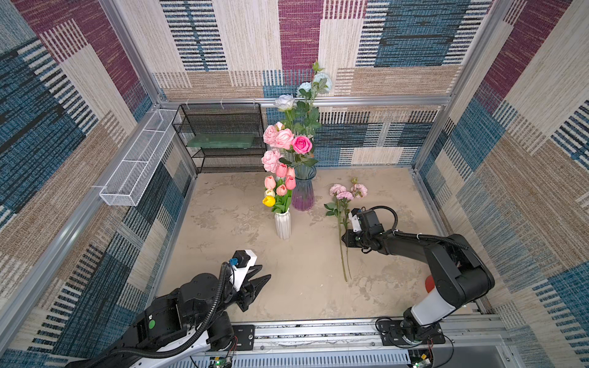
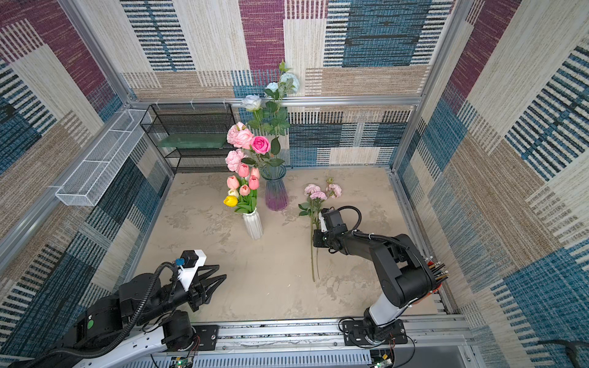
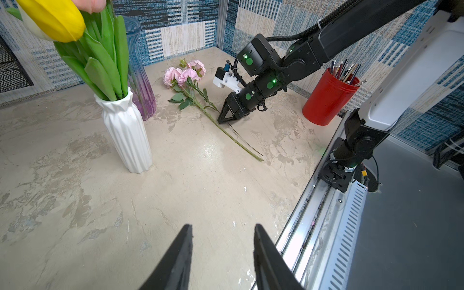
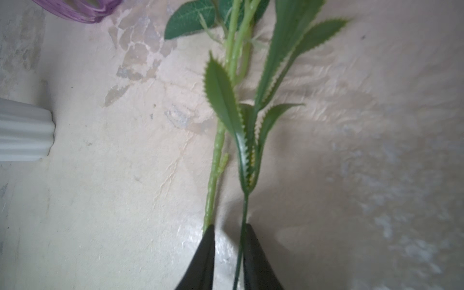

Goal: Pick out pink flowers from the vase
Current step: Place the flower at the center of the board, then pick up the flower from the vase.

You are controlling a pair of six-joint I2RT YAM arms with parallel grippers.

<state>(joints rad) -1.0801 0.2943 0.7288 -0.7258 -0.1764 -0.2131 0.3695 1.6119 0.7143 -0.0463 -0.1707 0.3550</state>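
A purple-blue glass vase (image 1: 303, 191) at mid-back holds pale-pink peonies (image 1: 277, 137), a hot-pink rose (image 1: 302, 145) and pale blue-white roses (image 1: 285, 102). A white ribbed vase (image 1: 283, 224) in front holds salmon-pink tulips (image 1: 282, 181). A bunch of pale pink flowers (image 1: 345, 192) lies flat on the table, right of the vases, its green stems (image 1: 343, 258) trailing toward the front. My right gripper (image 4: 229, 226) points down at those stems, jaws slightly open, a thin dark stem (image 4: 244, 208) between them unclamped. My left gripper (image 3: 222, 226) hovers open and empty at front left.
A black mesh shelf (image 1: 223, 137) and a white wire basket (image 1: 137, 162) stand at the back left. A red cup of pencils (image 3: 329, 98) sits by the right arm's base. A yellow tulip (image 1: 268, 200) is in the white vase. The metal rail (image 1: 318, 331) runs along the front.
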